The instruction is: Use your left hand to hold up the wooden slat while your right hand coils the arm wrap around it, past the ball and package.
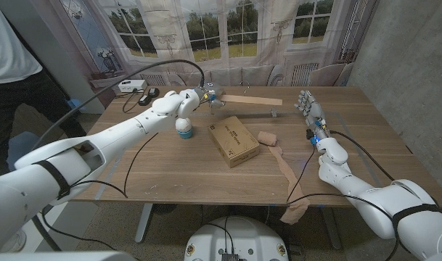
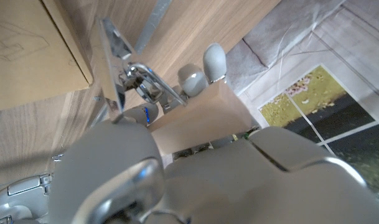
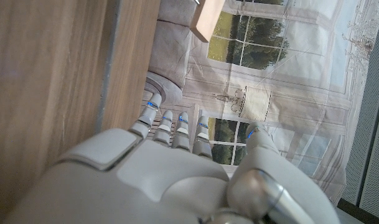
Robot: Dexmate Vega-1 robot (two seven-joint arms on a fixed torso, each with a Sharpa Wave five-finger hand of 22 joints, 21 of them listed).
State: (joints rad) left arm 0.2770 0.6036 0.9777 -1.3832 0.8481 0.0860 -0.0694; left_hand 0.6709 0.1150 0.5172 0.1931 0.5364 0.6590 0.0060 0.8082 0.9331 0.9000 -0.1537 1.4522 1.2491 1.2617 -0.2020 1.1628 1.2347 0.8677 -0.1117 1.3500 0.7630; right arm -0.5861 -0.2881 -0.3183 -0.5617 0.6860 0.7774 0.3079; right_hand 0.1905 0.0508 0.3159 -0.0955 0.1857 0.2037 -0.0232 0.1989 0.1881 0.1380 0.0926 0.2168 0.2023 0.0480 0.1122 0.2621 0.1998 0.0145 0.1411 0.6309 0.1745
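My left hand grips the left end of the pale wooden slat, which reaches out level to the right over the far part of the table. The left wrist view shows the slat held under my fingers. Just below that hand sits a white and blue ball. A cardboard package lies mid-table. To its right lies the beige arm wrap roll, its loose tail running off the front edge. At the table's right my right hand is open with fingers spread, holding nothing. The right wrist view shows the slat's end beyond that hand.
Black cables loop across the wooden table on both sides. A white box and a small black item sit at the back left corner. A person stands at the picture's left edge.
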